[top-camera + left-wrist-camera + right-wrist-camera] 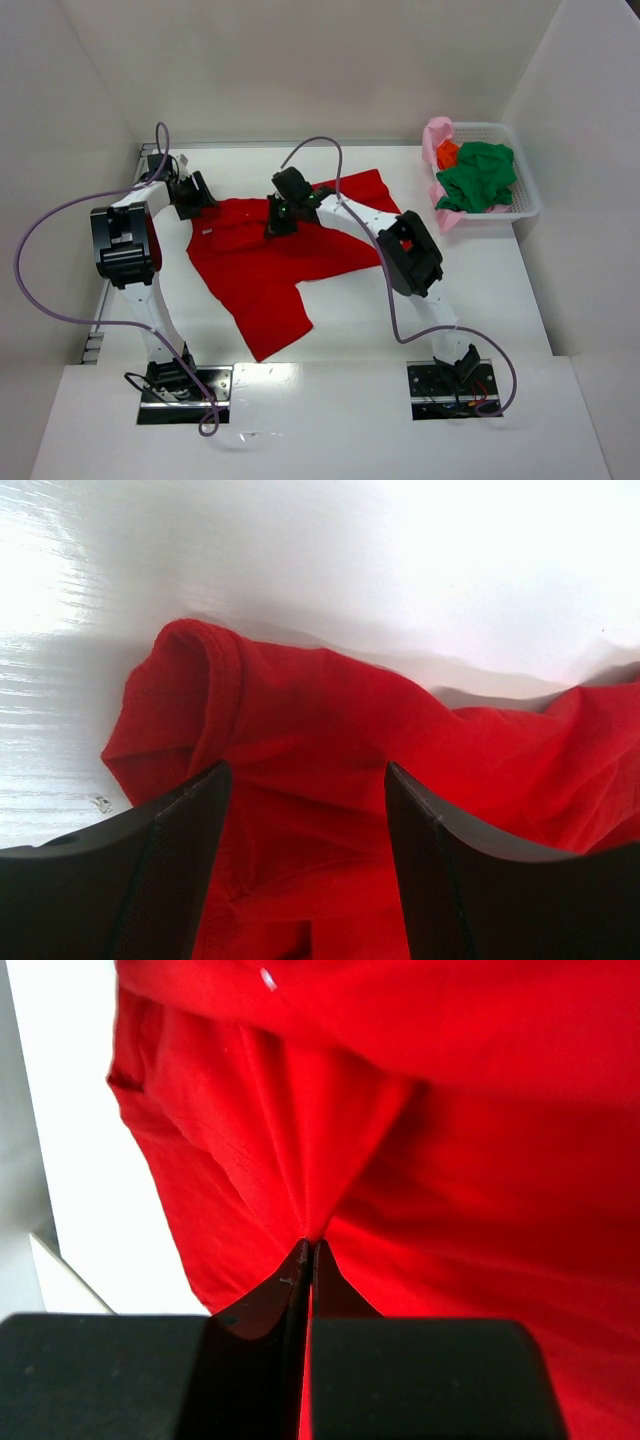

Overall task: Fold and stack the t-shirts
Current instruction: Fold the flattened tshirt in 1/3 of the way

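Left hand (190,196): at the red t-shirt's (260,265) far left edge; its fingers (175,865) stand well apart, unclosed, with a hemmed fold of the red t-shirt (330,740) between them.
Right hand (281,221): on the red t-shirt's far middle; the fingertips (300,1260) are pressed together, pinching a ridge of the red t-shirt (450,1160).
Worktop (480,290): white and glossy, under the red t-shirt.
Red t-shirt: spread mostly flat, partly rumpled, one end reaching toward the arm bases.
Basket (527,203): white lattice, to the right of the red t-shirt and apart from it.
Green t-shirt (478,178): bunched in the basket.
Pink t-shirt (437,138): draped over the basket rim nearest the red t-shirt.
Orange t-shirt (447,154): a small patch between pink and green.
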Robot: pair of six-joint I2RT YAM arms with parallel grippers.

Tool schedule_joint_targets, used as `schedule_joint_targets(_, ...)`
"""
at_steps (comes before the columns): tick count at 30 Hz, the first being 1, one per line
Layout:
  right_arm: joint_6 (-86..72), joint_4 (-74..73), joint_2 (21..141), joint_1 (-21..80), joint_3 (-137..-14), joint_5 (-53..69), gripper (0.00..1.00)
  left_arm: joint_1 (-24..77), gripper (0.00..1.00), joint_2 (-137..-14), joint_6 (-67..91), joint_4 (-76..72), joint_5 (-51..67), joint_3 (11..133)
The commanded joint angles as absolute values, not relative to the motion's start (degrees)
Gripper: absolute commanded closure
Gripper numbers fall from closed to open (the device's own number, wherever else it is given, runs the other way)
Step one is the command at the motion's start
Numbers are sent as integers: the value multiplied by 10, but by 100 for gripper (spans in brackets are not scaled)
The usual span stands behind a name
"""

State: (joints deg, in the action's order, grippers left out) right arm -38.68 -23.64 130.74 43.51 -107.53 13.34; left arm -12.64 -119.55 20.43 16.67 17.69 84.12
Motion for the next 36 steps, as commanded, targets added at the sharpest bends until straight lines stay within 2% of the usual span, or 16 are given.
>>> schedule_joint_targets(1,-402,-211,1235,442,-1049,142,100,-128,28,-1219,203,184,139,849)
schedule_joint_targets(7,-407,-206,1198,442,-1029,149,100,-128,28,-1219,203,184,139,849)
schedule_joint_targets(18,-423,-180,1150,447,-894,174,100,-128,28,-1224,203,184,139,849)
schedule_joint_targets(27,-412,-200,1185,464,-889,202,100,-128,28,-1224,203,184,139,849)
schedule_joint_targets(36,-406,-210,1135,464,-846,185,100,-128,28,-1224,203,184,139,854)
